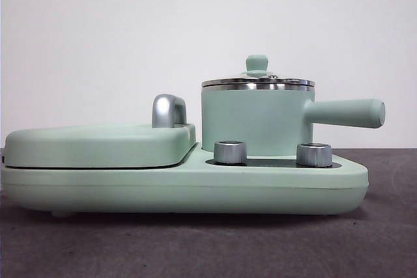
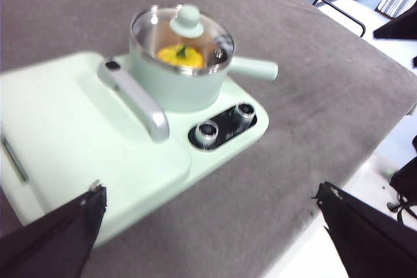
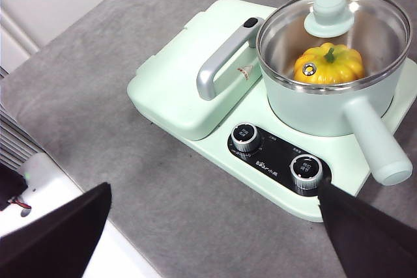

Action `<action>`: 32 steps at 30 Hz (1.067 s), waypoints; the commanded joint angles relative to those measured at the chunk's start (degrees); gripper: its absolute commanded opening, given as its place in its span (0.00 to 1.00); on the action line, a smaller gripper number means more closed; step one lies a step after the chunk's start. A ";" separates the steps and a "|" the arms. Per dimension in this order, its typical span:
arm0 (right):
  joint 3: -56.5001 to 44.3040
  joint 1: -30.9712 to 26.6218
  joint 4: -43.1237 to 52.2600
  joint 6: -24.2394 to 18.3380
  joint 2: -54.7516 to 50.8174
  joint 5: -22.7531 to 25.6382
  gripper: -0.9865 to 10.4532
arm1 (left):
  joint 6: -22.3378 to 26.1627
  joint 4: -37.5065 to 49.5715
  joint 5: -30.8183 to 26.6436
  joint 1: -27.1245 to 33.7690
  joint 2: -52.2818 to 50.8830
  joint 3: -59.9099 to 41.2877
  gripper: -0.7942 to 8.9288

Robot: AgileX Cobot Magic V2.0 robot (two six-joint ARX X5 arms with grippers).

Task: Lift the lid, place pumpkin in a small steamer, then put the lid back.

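Nearest the front camera is the wide mint-green base (image 1: 195,190), its front edge close to the lens, with two steel knobs (image 1: 230,152) just behind that edge. Grey table (image 1: 208,245) shows bare in front of it and, in the wrist views, on the open sides out to the table's edges.

On the base, at about 12 o'clock from the knobs in the front view, stands the small steamer (image 1: 255,122), a mint-green pot with a steel rim and a straight handle pointing to 3 o'clock. Its lid (image 3: 331,14), glass with a steel rim and mint knob, sits closed on the rim. Through the glass the pumpkin (image 3: 329,63) shows inside the pot, glossy yellow-orange, ribbed, green stem up.

At 9 o'clock from the pot lies the flat griddle cover (image 1: 98,144) with its chrome handle (image 1: 168,110) just beside the pot.

Both the left gripper (image 2: 208,239) and the right gripper (image 3: 215,239) hang well apart from the appliance, jaws spread wide, holding nothing.
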 commanded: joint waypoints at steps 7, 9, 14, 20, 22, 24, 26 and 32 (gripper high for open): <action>0.46 0.50 0.52 -2.54 0.13 -0.98 0.07 | -2.19 1.29 -0.13 -0.24 -0.96 -2.78 0.12; 0.46 0.50 0.59 -2.86 0.15 -0.87 0.10 | -2.05 1.92 -0.13 -0.24 -0.96 -2.78 0.09; 0.48 0.50 0.59 -2.40 -0.07 -1.05 0.10 | -2.05 2.32 -0.11 -0.26 -1.16 -2.75 0.09; 0.48 0.50 0.59 -2.40 -0.26 -1.03 0.10 | -2.05 2.36 -0.11 -0.26 -1.14 -2.75 0.09; 0.48 0.50 0.59 -2.40 -0.26 -1.05 0.10 | -2.05 2.36 -0.11 -0.26 -1.14 -2.75 0.09; 0.48 0.50 0.59 -2.38 -0.26 -1.05 0.10 | -2.05 2.80 -0.11 -0.24 -1.20 -2.84 0.09; 0.48 0.50 0.59 -2.40 -0.26 -1.03 0.10 | -2.05 2.99 -0.11 0.55 -1.97 -3.50 0.09; 0.50 0.50 0.61 -2.38 -0.26 -1.03 0.10 | -2.03 8.31 -0.09 8.92 -4.42 -9.29 0.09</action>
